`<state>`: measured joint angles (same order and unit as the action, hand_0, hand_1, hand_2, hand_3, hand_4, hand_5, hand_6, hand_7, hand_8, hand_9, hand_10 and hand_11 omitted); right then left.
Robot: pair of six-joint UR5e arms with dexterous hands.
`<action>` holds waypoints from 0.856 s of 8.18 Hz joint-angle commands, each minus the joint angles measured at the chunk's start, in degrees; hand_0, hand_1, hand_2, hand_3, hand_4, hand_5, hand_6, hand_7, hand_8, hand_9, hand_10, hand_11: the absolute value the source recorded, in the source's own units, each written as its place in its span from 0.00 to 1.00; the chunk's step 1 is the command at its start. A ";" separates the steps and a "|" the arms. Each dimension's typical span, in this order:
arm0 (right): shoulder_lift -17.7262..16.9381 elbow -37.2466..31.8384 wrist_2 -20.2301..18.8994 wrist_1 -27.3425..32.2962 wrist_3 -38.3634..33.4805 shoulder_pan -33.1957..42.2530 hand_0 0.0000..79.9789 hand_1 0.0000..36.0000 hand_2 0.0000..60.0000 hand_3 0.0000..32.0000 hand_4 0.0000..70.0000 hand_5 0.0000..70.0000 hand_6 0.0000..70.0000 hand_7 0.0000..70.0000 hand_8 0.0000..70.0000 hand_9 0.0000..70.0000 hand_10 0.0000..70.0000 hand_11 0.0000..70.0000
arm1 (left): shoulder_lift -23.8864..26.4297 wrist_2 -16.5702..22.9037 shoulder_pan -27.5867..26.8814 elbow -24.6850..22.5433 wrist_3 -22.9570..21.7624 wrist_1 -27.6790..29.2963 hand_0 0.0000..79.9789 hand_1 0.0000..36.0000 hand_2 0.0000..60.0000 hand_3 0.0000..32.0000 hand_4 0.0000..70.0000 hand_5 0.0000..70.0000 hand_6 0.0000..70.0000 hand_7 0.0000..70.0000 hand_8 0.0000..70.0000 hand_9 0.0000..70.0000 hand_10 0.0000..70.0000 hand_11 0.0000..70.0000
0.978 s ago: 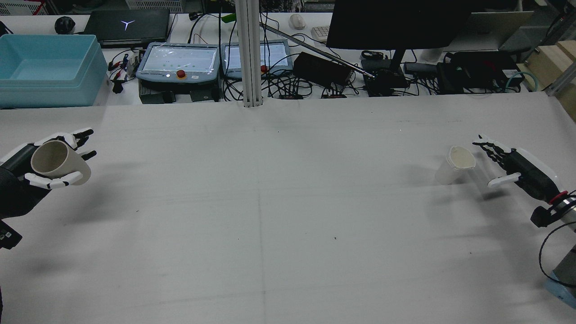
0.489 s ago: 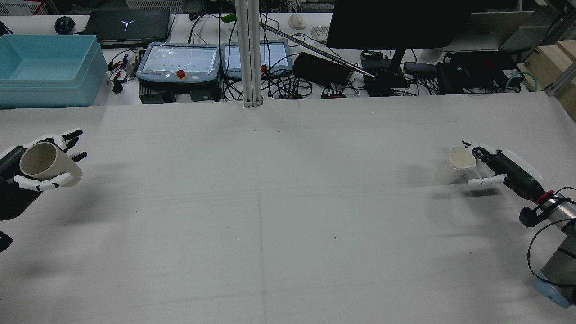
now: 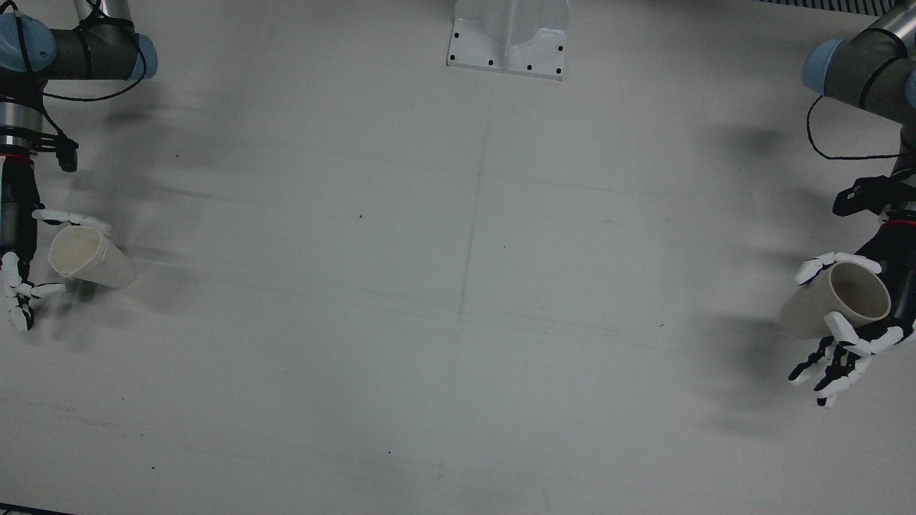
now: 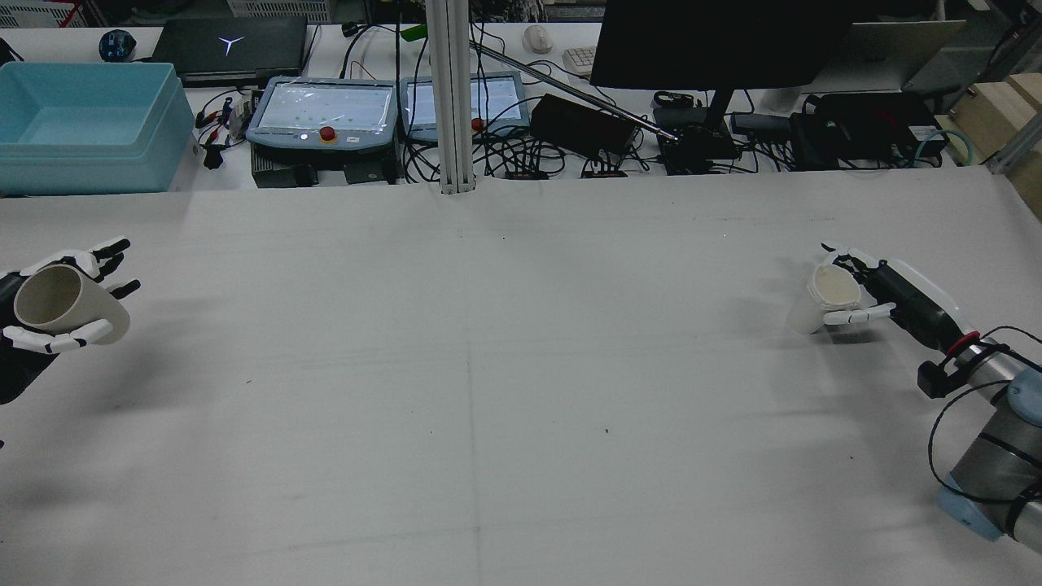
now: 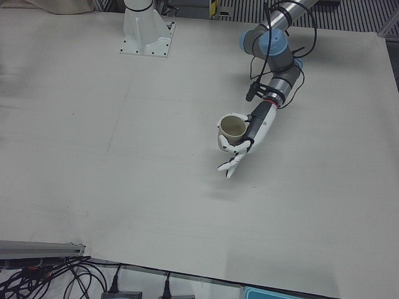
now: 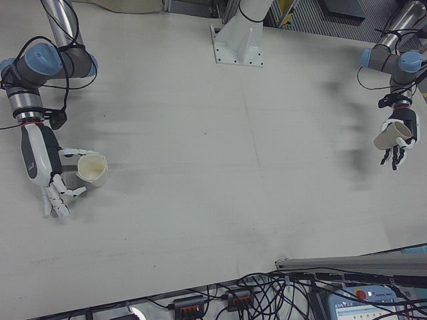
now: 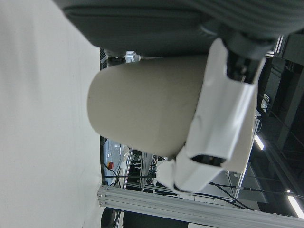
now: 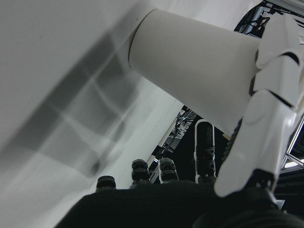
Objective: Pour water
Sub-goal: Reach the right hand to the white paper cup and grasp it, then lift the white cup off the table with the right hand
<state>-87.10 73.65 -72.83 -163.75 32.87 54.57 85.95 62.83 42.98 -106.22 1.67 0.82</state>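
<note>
Station: white table point(image 4: 488, 366), two arms, two cups, one per hand, well apart at opposite table edges.

L hand point(image 4: 49, 313): grasping a beige cup point(image 4: 69, 305), lifted clear of table, shadow below it. Cup tilted, mouth facing up and toward the camera in rear view; mouth looks empty in front view point(image 3: 834, 300). One finger wraps the wall near the rim, the rest are spread past the cup and partly extended. Left hand view: a white finger point(image 7: 223, 123) crosses the cup body point(image 7: 142, 109); contact confirmed. Position: approx 9 o'clock on table in rear view, at the edge; 3 o'clock in front view.

R hand point(image 4: 875, 293): at the white paper cup point(image 4: 822, 297), which stands on the table leaning slightly, base down, mouth up. Rim looks crumpled, irregular. In rear view fingers sit on both sides of the cup near the rim; right hand view shows one white finger point(image 8: 266, 109) laid against the cup wall point(image 8: 190, 61), the other dark fingertips apart below it. Front view: cup point(image 3: 89, 257) between the upper finger and the lower spread ones point(image 3: 18, 293). Firm grasp vs. loose bracket: cannot tell. Cup not lifted. Position: approx 3 o'clock in rear view, 9 o'clock in front view.

Contents of either cup: not discernible.

Background at 12 o'clock, rear view: blue bin point(image 4: 89, 126), two teach pendants point(image 4: 321, 114), monitor point(image 4: 716, 41), cables.
</note>
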 commanded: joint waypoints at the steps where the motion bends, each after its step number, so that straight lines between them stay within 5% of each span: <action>1: 4.64 0.09 0.23 -4.29 2.80 -2.70 0.61 0.45 0.17 0.16 0.00 0.67 0.00 0.19 0.07 0.11 0.00 0.00 | -3.40 -0.69 0.09 0.22 -0.09 3.65 1.00 1.00 1.00 0.00 0.87 1.00 0.14 0.28 0.07 0.06 0.11 0.20; 2: 4.83 2.00 2.75 -4.30 2.90 -3.67 0.61 0.45 0.18 0.17 0.00 0.74 0.00 0.19 0.07 0.11 0.00 0.00 | -5.16 -0.78 0.09 0.74 -0.09 5.67 1.00 1.00 1.00 0.00 0.87 1.00 0.14 0.28 0.07 0.06 0.11 0.21; 3: 4.74 5.07 4.60 -5.69 3.08 -4.55 0.64 0.53 0.23 0.00 0.00 1.00 0.06 0.28 0.09 0.15 0.01 0.04 | -6.83 -2.17 0.09 1.27 -0.18 7.69 1.00 1.00 1.00 0.00 0.86 1.00 0.14 0.28 0.07 0.06 0.11 0.20; 4: 4.74 8.93 4.88 -10.14 2.99 -4.82 0.70 0.65 0.34 0.00 0.07 1.00 0.16 0.40 0.16 0.23 0.08 0.14 | -7.89 -2.36 0.09 1.27 -1.14 8.06 1.00 1.00 1.00 0.00 0.85 1.00 0.14 0.28 0.07 0.06 0.11 0.20; 5: 4.74 12.10 4.89 -14.62 2.99 -4.82 0.96 0.92 0.64 0.00 0.33 1.00 0.58 0.92 0.50 0.69 0.43 0.65 | -8.33 -2.36 0.09 1.36 -1.58 8.06 1.00 1.00 1.00 0.00 0.85 1.00 0.14 0.29 0.07 0.06 0.11 0.20; 6: 4.74 12.74 4.97 -15.80 2.90 -4.82 1.00 1.00 0.96 0.00 0.33 1.00 0.76 1.00 0.73 0.97 0.73 1.00 | -8.34 -2.27 0.00 1.36 -1.59 8.06 1.00 1.00 1.00 0.00 0.85 1.00 0.14 0.29 0.07 0.06 0.11 0.20; 7: 4.66 15.97 5.06 -15.99 2.82 -4.39 1.00 1.00 1.00 0.00 0.30 1.00 0.76 1.00 0.71 0.94 0.74 1.00 | -8.17 -1.84 -0.17 0.84 -1.59 7.71 1.00 1.00 1.00 0.00 0.84 1.00 0.14 0.29 0.07 0.07 0.11 0.20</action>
<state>-82.38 84.54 -68.06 -177.04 35.82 49.84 77.96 60.59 43.04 -104.91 0.32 8.70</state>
